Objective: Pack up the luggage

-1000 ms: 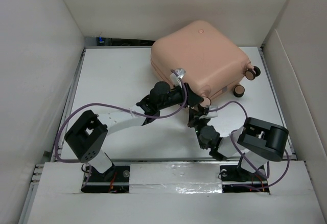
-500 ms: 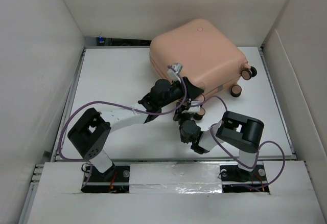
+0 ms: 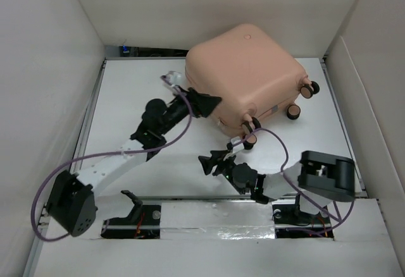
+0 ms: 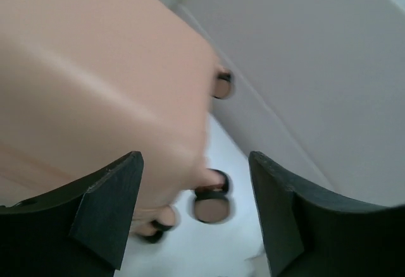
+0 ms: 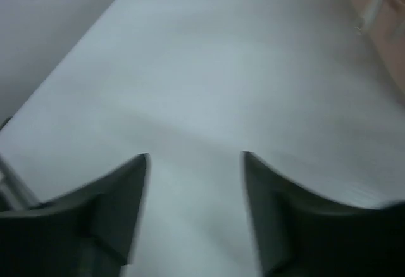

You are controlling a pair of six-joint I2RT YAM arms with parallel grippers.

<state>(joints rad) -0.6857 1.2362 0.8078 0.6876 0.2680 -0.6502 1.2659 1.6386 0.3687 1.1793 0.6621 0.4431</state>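
A second ago both pincers were closed at the near edge of the luggage (image 3: 247, 68). Now the left pincer (image 3: 214, 103), beside that edge, and the right pincer (image 3: 206, 162), back over the worktop (image 3: 139, 87), stand wide and hold nothing. The luggage lies at far right. Closing appears not yet complete.

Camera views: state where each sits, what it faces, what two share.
Top external: above and behind the bases, looking down on table, luggage, left arm, right arm.
Left wrist: on the left arm, facing luggage side and wheels between open fingers.
Right wrist: low over the table, open fingers in view.
Shared: top external and left wrist show the luggage's wheels.
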